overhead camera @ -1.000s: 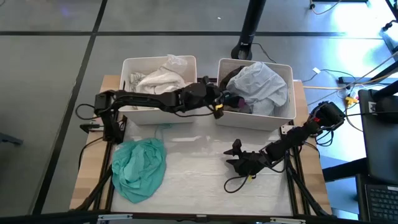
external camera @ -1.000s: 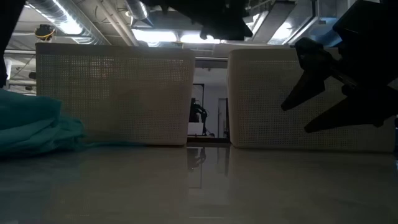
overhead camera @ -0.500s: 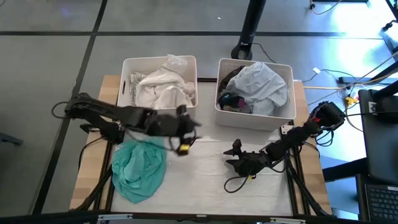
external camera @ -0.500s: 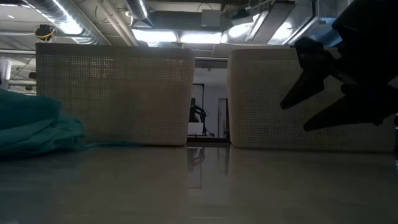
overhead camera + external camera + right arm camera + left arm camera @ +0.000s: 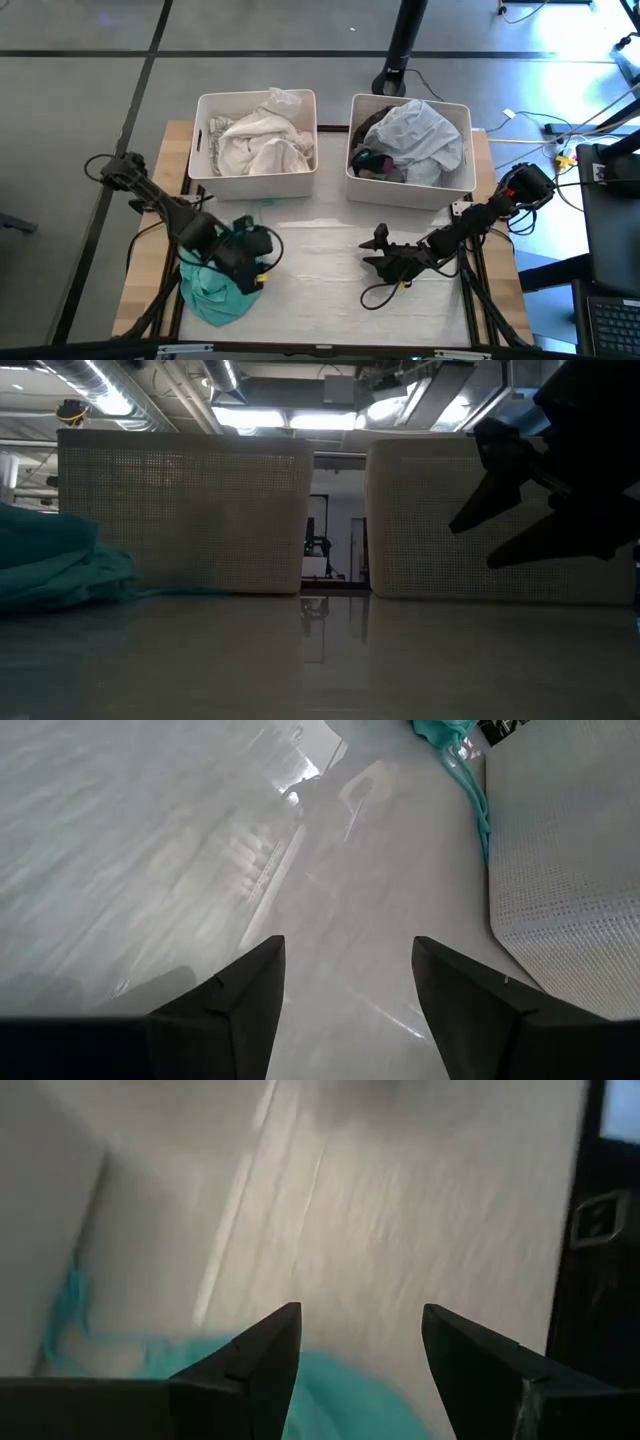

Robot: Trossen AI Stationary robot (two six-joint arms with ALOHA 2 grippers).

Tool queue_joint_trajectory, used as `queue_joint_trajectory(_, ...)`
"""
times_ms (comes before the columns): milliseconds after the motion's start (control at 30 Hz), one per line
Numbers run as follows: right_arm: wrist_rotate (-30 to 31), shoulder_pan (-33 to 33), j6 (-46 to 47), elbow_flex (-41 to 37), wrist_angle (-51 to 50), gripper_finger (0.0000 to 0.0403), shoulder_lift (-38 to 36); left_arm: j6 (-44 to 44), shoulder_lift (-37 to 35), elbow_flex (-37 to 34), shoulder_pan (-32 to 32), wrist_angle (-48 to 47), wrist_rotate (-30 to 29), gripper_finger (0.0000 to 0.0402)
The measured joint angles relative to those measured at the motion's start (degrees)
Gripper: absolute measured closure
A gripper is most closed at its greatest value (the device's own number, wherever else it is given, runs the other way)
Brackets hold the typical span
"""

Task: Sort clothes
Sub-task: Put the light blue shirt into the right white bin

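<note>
A teal-green garment [image 5: 212,285] lies crumpled on the table at the near left; it also shows in the low view [image 5: 50,570]. My left gripper [image 5: 252,268] hovers open over the garment's right part, and teal cloth [image 5: 335,1402] shows beyond its spread fingers [image 5: 360,1315]. White clothes [image 5: 258,140] fill the left bin. Pale grey-blue cloth [image 5: 422,135] lies on dark garments in the right bin. My right gripper [image 5: 380,250] rests open and empty low over the table at the near right, and also shows in its wrist view [image 5: 350,945].
Two white plastic bins [image 5: 200,135] [image 5: 465,150] stand side by side at the table's far edge. A teal string [image 5: 475,790] trails beside the left bin's near wall. Bare tabletop [image 5: 320,265] lies between the two grippers. The right arm's cables [image 5: 385,292] loop above the table.
My left gripper has swung from the right bin's near-left corner toward the table's near left, past the left bin's near wall, and now stands over the teal-green garment. The garment and the right arm have kept still.
</note>
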Motion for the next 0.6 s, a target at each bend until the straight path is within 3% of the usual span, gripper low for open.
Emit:
queue_joint_trajectory(367,0.4,0.0,0.0,0.0,0.3,0.0182,0.0,-21.9,0.0,-12.7,-8.4,-1.7,5.6,0.0204)
queue_joint_trajectory(600,0.5,0.0,0.0,0.0,0.3,0.0182,0.0,-28.9,0.0,-20.8,-11.4,-0.9,10.0,0.0204)
